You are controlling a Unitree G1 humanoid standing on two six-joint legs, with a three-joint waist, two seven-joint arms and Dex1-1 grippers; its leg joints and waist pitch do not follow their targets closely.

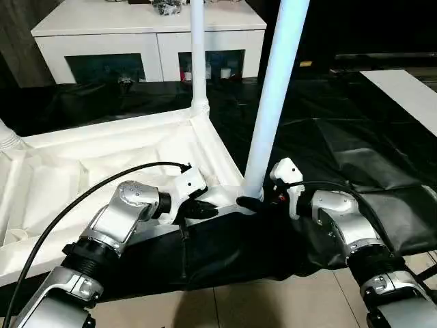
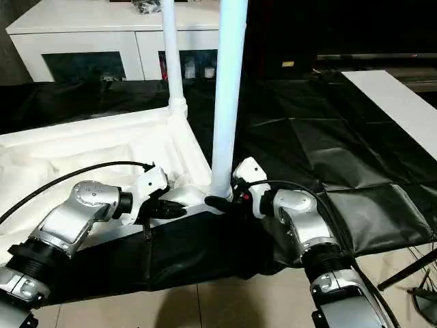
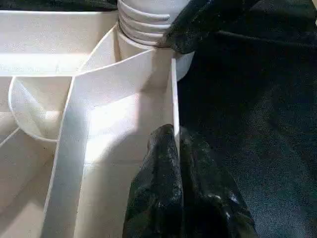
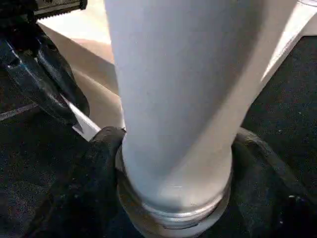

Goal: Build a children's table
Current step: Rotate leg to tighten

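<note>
The white tabletop (image 1: 82,171) lies upside down on a black sheet, ribs facing up. One white leg (image 1: 197,55) stands upright in its far corner socket. A second leg (image 1: 276,89) stands in the near corner socket. My left gripper (image 1: 205,210) is shut on the tabletop's thin rim wall (image 3: 173,99) just beside that near socket; its black fingers (image 3: 163,188) pinch the wall from both sides. My right gripper (image 1: 254,200) wraps the base of the near leg (image 4: 173,99), with one finger (image 4: 94,168) on each side, pressed against the collar.
A white cabinet (image 1: 150,41) with glass doors stands behind the work. The black sheet (image 1: 328,137) spreads to the right, under a white board (image 1: 410,89). Another ribbed white leg base (image 1: 7,137) shows at the far left. Tiled floor (image 1: 239,301) lies in front.
</note>
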